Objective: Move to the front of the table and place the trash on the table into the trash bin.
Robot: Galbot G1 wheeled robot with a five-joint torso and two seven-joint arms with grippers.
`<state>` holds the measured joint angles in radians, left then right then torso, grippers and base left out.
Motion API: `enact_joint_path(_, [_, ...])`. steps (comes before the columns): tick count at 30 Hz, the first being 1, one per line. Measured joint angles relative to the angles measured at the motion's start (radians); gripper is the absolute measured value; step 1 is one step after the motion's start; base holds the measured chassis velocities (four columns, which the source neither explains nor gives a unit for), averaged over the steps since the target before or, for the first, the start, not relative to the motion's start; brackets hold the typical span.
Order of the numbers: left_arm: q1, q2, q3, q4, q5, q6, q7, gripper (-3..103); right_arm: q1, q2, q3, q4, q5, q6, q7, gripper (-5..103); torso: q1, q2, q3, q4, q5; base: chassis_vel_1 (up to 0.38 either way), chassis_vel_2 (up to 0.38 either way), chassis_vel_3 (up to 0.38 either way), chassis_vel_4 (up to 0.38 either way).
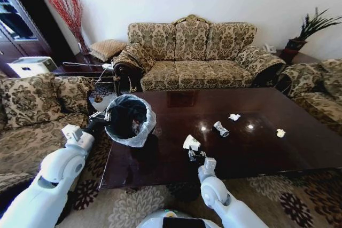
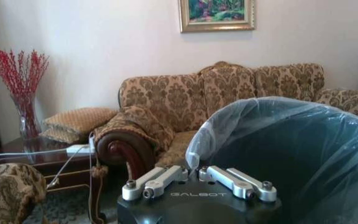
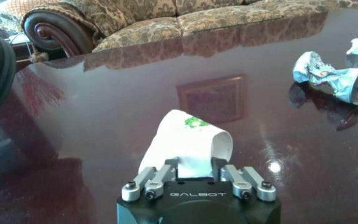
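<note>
On the dark table [image 1: 176, 169], my right gripper [image 1: 193, 153] is closing on a white piece of trash with a green mark [image 3: 191, 142], near the front edge. A crushed silver can [image 1: 220, 128] lies just beyond it and shows in the right wrist view as the can [image 3: 334, 79]. A white crumpled paper [image 1: 234, 116] lies farther back, and a yellowish bit [image 1: 280, 132] sits to the right. My left gripper [image 1: 100, 117] is shut on the rim of the black trash bin [image 1: 128, 118] with its whitish bag [image 2: 291, 149], held over the table's left end.
A patterned sofa [image 1: 195, 52] stands behind the table. An armchair [image 1: 37, 105] is at the left and another [image 1: 320, 89] at the right. A side table with a vase of red twigs [image 1: 72, 20] fills the back left corner. Patterned carpet [image 1: 278, 196] lies under the table front.
</note>
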<state>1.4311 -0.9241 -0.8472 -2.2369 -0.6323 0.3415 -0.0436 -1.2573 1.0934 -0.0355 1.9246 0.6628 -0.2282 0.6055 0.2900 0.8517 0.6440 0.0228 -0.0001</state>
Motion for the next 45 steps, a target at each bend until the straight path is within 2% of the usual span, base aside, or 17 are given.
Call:
enact_joint_path(11, [-0.001,-0.003,0.0,0.003,0.0,-0.003,0.005,1,0.004,-0.009,-0.005,0.007,-0.013,0.001,-0.007,3,0.0,0.0,0.0,0.0004,0.0004,0.0,0.0,0.0,0.0])
enact_joint_path(16, [0.0,-0.006,0.0,0.002,0.0,-0.003,0.005,1,0.018,-0.031,-0.006,0.07,-0.025,0.007,-0.007,1,0.0,0.0,0.0,0.0003,0.0004,0.0,0.0,0.0,0.0])
enact_joint_path(21, [0.003,-0.008,0.002,-0.001,0.001,-0.003,0.003,1,0.068,-0.083,0.0,0.148,-0.042,0.022,-0.032,1,0.0,0.0,0.0,0.0003,0.0,0.0,0.0,0.0,0.0])
enact_joint_path(24, [0.003,-0.008,0.009,-0.003,0.004,-0.001,0.001,1,0.183,-0.192,0.012,0.252,-0.003,0.066,-0.141,0,0.0,0.0,0.0,0.0001,0.0,0.0,0.0,0.0,0.0])
enact_joint_path(26, [0.003,-0.008,0.011,-0.003,0.005,-0.001,0.001,1,0.207,-0.212,0.011,0.267,0.015,0.07,-0.164,0,0.0,0.0,0.0,0.0002,0.0,0.0,0.0,0.0,0.0])
enact_joint_path(28, [0.003,-0.007,0.021,-0.002,0.012,0.004,0.0,1,0.336,-0.293,-0.019,0.321,0.116,0.074,-0.247,0,0.0,0.0,0.0,-0.0001,0.0003,0.0,0.0,0.0,0.0])
enact_joint_path(29, [0.003,-0.007,0.021,-0.002,0.012,0.004,0.0,1,0.336,-0.293,-0.019,0.321,0.116,0.074,-0.247,0,0.0,0.0,0.0,-0.0001,0.0003,0.0,0.0,0.0,0.0])
enact_joint_path(30, [0.002,-0.007,0.027,-0.002,0.015,0.009,0.0,1,0.434,-0.328,-0.044,0.34,0.185,0.068,-0.296,0,0.0,0.0,0.0,0.0001,0.0001,0.0,0.0,0.0,0.0])
enact_joint_path(32, [0.002,-0.007,0.03,-0.002,0.017,0.011,0.0,1,0.475,-0.34,-0.054,0.344,0.213,0.063,-0.318,0,0.0,0.0,0.0,0.0004,-0.0003,0.0,0.0,0.0,0.0])
enact_joint_path(33, [-0.001,-0.006,0.04,0.0,0.021,0.015,-0.001,1,0.602,-0.358,-0.101,0.349,0.29,0.042,-0.366,0,0.0,0.0,0.0,0.0003,-0.0001,0.0,0.0,0.0,0.0])
enact_joint_path(36, [-0.01,-0.005,0.056,0.0,0.023,0.024,-0.002,1,0.816,-0.341,-0.275,0.335,0.386,0.03,-0.351,0,0.0,0.0,0.0,0.0001,0.0001,0.0,0.0,0.0,0.0])
enact_joint_path(37, [-0.01,-0.005,0.056,0.0,0.023,0.024,-0.002,1,0.816,-0.341,-0.275,0.335,0.386,0.03,-0.351,0,0.0,0.0,0.0,0.0001,0.0001,0.0,0.0,0.0,0.0])
enact_joint_path(39, [-0.017,-0.005,0.065,0.0,0.023,0.033,-0.003,1,0.945,-0.31,-0.427,0.307,0.404,0.03,-0.331,0,0.0,0.0,0.0,0.0006,-0.0002,0.0,0.0,0.0,0.0])
enact_joint_path(40, [-0.017,-0.005,0.065,0.0,0.023,0.033,-0.003,1,0.945,-0.31,-0.427,0.307,0.404,0.03,-0.331,0,0.0,0.0,0.0,0.0006,-0.0002,0.0,0.0,0.0,0.0])
enact_joint_path(43, [-0.022,-0.007,0.069,-0.002,0.024,0.041,-0.003,1,1.05,-0.252,-0.601,0.278,0.409,0.016,-0.302,0,0.0,0.0,0.0,0.0002,0.0,0.0,0.0,0.0,0.0])
enact_joint_path(45, [-0.023,-0.008,0.069,-0.002,0.024,0.041,-0.003,1,1.063,-0.242,-0.623,0.274,0.409,0.014,-0.296,0,0.0,0.0,0.0,0.0001,0.0,0.0,0.0,0.0,0.0])
